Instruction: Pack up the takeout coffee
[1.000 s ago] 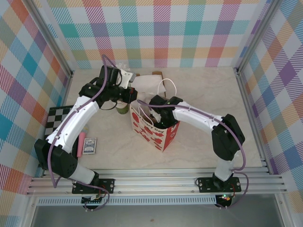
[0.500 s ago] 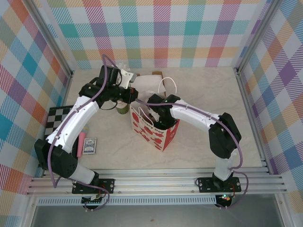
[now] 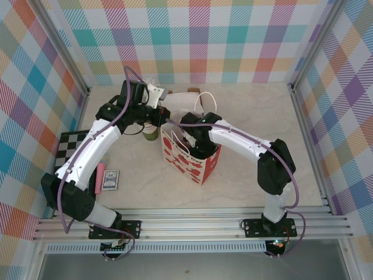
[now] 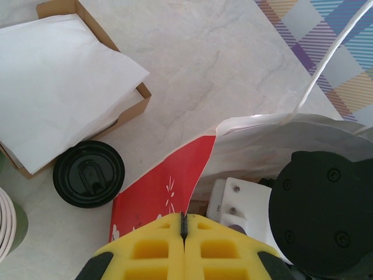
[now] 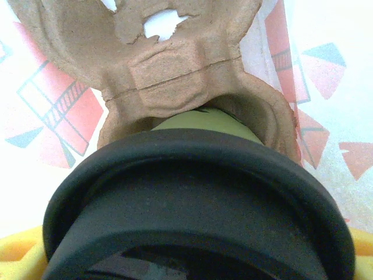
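The takeout coffee fills the right wrist view: its black lid sits close to the lens and its green wall is lowered into a brown pulp cup carrier inside the bag. My right gripper reaches down into the red and white paper bag, shut on the cup, with yellow fingers showing at the lid's sides. My left gripper is shut on the bag's red rim at the back left corner, holding the mouth apart.
Another black-lidded green cup stands on the table left of the bag, beside a cardboard box of white paper and a stack of lidless cups. A checkerboard, a card deck and a pink item lie at left.
My right arm has shifted slightly toward the back left over the bag, its gripper staying inside. The left gripper keeps its hold on the rim, almost still.
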Available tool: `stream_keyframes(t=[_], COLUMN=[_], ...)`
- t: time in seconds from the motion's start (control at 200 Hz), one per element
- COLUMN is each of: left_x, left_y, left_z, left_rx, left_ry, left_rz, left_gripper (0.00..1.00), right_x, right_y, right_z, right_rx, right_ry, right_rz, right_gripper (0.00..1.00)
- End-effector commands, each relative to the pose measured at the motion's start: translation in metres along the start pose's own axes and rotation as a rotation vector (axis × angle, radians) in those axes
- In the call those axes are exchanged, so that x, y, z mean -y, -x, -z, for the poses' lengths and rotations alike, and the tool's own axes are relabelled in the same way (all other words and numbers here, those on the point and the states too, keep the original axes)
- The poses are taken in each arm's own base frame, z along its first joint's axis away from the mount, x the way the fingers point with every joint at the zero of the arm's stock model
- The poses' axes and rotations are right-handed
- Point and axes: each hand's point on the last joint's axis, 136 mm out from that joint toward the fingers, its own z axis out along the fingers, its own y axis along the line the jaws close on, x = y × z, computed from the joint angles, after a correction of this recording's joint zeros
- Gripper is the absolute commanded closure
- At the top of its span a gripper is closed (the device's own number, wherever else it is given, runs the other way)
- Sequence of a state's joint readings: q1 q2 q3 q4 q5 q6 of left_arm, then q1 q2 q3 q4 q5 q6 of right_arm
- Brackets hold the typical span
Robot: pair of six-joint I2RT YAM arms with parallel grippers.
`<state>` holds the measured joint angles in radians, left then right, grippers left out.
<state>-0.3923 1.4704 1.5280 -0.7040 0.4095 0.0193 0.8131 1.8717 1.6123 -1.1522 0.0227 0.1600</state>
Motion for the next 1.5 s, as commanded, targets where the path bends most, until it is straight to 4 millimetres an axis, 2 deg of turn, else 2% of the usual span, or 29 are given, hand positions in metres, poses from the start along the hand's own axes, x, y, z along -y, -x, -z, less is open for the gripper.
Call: stream_keyframes(t=[0.0,0.625,0.725,1.035,1.1,1.315,1.495], left_x=[0.011,0.004,0.005,0.004,0.004,0.002,0.004], left_y=[0.016,0.01,0.008,0.008,0.007,0.006,0.006], left_z=[0.017,0.008,0.006,0.007,0.008,0.006,0.008], left_rx=[0.073,0.045,0.029,0.027,0.026,0.017,0.019], left_ry=[-0.012,-0.002,-0.005,0.004,0.004,0.007,-0.001], left_rz=[-0.042,-0.03,-0.028,-0.034,-0.034,-0.03,-0.036], left_gripper=[1.0,1.0,1.0,1.0,1.0,1.0,1.0], right_x=[0.001,0.0,0.0,0.001,0.001,0.0,-0.002], right_y=[0.001,0.003,0.002,0.002,0.003,0.005,0.013], right_z=[0.006,0.009,0.01,0.011,0.011,0.013,0.026], right_rx=[0.002,0.018,0.021,0.025,0.025,0.029,0.071], right_ry=[-0.016,-0.01,-0.01,-0.014,-0.014,-0.013,-0.005], right_rz=[-0.01,-0.007,-0.01,-0.012,-0.013,-0.005,-0.018], right_gripper=[0.22,0.17,0.12,0.09,0.0,0.0,0.0])
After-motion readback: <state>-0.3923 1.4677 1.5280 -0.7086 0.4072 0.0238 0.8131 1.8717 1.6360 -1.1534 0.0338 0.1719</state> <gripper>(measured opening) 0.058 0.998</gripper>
